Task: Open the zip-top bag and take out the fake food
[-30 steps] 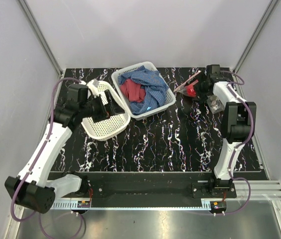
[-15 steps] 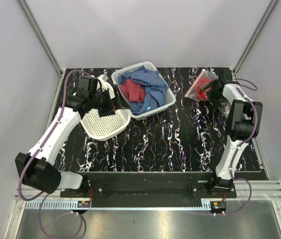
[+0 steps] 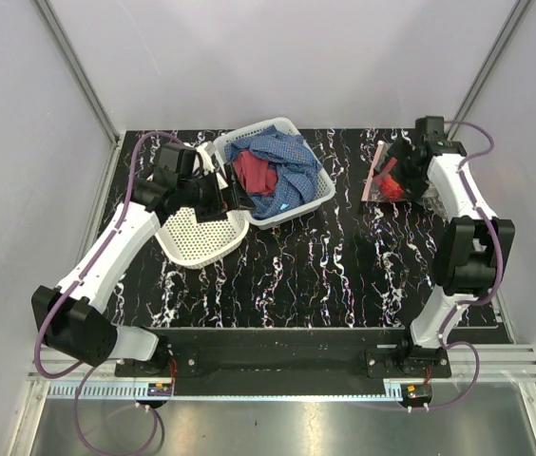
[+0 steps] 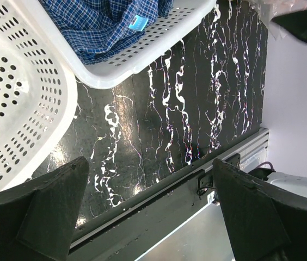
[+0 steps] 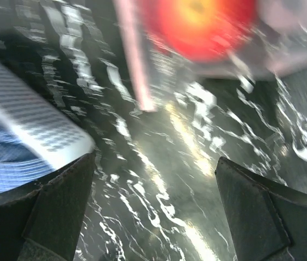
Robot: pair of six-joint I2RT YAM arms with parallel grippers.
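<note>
1. Surface (image 3: 296, 275): black with white veining, with a bare stretch on the near side of the cloth basket (image 3: 317, 201).
2. Empty perforated basket (image 3: 201, 237): white, sits just beside the cloth basket on its near-left side.
3. Left end effector (image 4: 153, 217): hangs over the cloth basket's left edge, above where the two baskets meet. Fingers spread wide, nothing held. Its wrist view looks down on both basket rims and the surface.
4. Cloth basket: white and perforated, holding a blue checked cloth (image 3: 282, 161) and a red cloth (image 3: 252, 173).
5. Right end effector (image 5: 153, 212): off to the cloth basket's right, well apart from it. Fingers spread wide, nothing between them.
6. Zip-top bag (image 3: 376, 179): on the surface right of the cloth basket, just past the right end effector's tips. Contact cannot be told.
7. Fake food (image 5: 197, 22): a red-orange round piece inside the bag. The wrist view is blurred, so I cannot tell whether the zip is open.
</note>
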